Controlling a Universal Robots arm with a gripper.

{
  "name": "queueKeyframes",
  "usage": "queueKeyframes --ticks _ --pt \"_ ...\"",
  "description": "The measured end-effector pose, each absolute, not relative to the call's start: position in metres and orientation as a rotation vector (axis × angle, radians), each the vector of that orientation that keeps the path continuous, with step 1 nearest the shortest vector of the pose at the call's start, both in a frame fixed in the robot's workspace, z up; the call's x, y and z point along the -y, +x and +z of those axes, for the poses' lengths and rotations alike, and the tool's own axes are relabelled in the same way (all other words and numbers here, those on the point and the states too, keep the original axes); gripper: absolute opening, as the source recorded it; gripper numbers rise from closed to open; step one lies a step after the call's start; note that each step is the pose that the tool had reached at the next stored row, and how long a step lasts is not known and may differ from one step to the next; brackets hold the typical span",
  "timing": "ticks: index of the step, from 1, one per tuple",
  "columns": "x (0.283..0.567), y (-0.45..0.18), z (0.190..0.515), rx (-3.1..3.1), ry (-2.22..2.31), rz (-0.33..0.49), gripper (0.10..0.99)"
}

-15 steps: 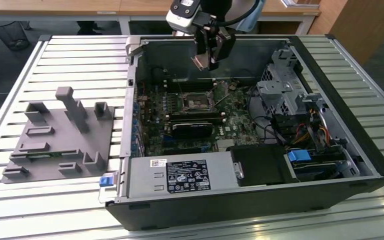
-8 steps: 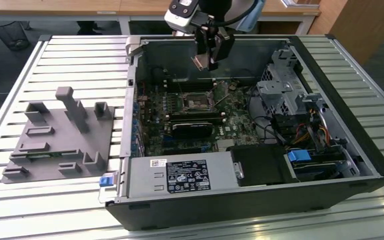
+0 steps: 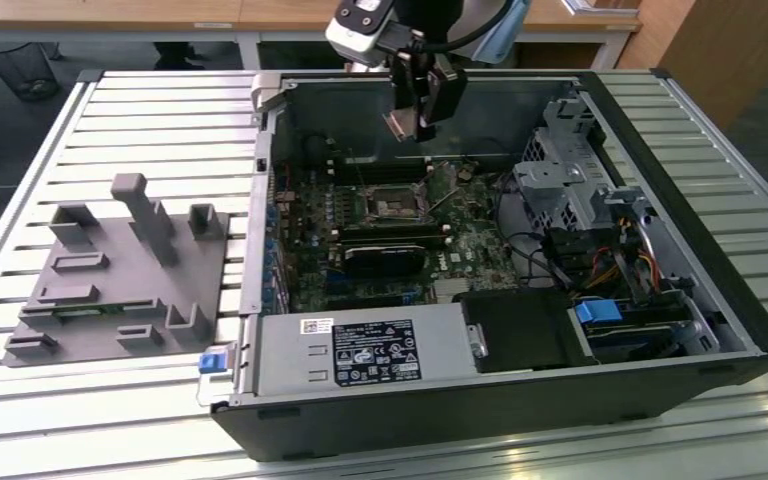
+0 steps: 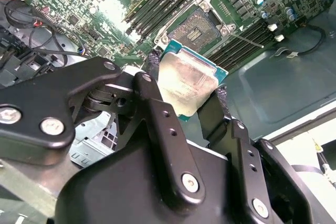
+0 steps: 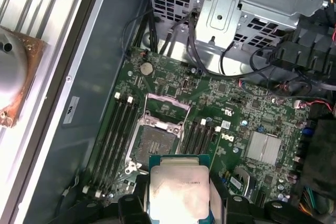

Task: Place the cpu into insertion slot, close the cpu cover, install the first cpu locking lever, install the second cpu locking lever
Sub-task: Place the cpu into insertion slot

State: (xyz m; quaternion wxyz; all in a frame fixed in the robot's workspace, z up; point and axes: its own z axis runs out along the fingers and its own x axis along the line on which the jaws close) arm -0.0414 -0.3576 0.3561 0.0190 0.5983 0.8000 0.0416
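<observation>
**A:** The claw (image 3: 424,128) is pinching the cpu (image 4: 189,85) by two opposite edges, hanging well clear of the insertion slot (image 5: 156,144), which is lying bare.

**B:** So I'm reckoning it's all about squaring up: chip edges running parallel to the slot's rim, chip level, then a gentle, straight descent. Any tilt is risking the contacts.

**A:** And the arm is reaching in from above the slot, fingers pointing down.
</observation>
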Motion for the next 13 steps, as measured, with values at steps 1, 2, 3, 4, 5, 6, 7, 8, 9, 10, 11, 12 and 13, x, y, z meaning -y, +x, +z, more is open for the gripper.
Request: queueKeyframes --ticks 1,2,3,4,5,6,7,8,9,10,11,12,13 --pt "0.3576 -0.0415 0.3561 -2.479 1.863 0.129 0.541" --pt "0.3576 -0.0415 0.3561 -2.475 1.868 0.129 0.541" --pt "0.3576 -0.0416 0.3560 -2.471 1.873 0.129 0.541" --pt "0.3576 -0.0417 0.3560 -2.467 1.878 0.129 0.541" --pt "0.3576 -0.0417 0.3560 -2.463 1.883 0.129 0.541" --pt "0.3576 -0.0417 0.3559 -2.458 1.888 0.128 0.541" --pt "0.3576 -0.0417 0.3559 -2.454 1.894 0.128 0.541" --pt "0.3576 -0.0418 0.3558 -2.449 1.899 0.128 0.541" --pt "0.3576 -0.0418 0.3558 -2.445 1.905 0.128 0.541" --pt "0.3576 -0.0418 0.3557 -2.439 1.912 0.128 0.541" --pt "0.3575 -0.0418 0.3556 -2.432 1.921 0.127 0.541" --pt "0.3576 -0.0418 0.3556 -2.425 1.929 0.127 0.541" --pt "0.3576 -0.0418 0.3555 -2.418 1.937 0.127 0.541"
